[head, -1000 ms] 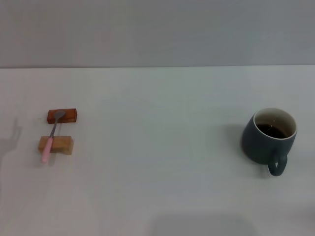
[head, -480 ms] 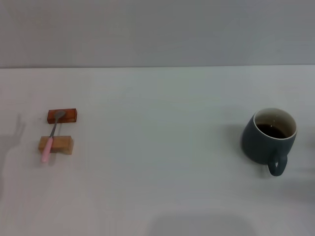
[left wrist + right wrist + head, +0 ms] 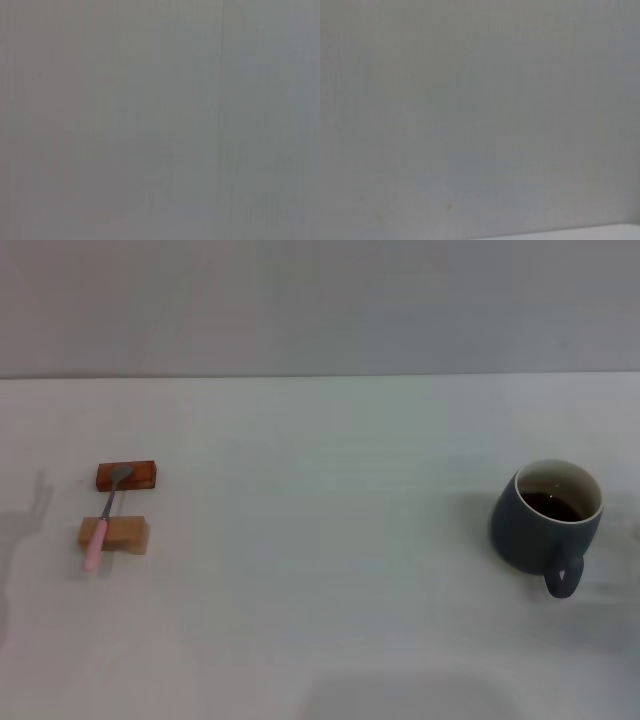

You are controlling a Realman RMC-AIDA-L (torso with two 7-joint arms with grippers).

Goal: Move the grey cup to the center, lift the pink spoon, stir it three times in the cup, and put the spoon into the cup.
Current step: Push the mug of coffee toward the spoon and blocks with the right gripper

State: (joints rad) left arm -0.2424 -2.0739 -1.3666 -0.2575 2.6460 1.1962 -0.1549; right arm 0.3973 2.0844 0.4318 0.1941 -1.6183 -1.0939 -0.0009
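On your left of the white table [image 3: 320, 570], you see a reddish-brown block [image 3: 140, 476] lying just behind a tan block [image 3: 127, 534], apart, grey wall [image 3: 320, 300] beyond.

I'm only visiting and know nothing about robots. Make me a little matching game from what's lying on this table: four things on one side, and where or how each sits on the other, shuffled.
Things:
1. grey cup
2. pink spoon
3. reddish-brown block
4. tan block

Places or states:
A. under the spoon's pink handle
B. upright on the table's right side, dark liquid inside, handle toward the robot
C. under the spoon's metal bowl, farther from the robot
D. lying across both blocks, on the table's left side

Pairs: 1-B, 2-D, 3-C, 4-A
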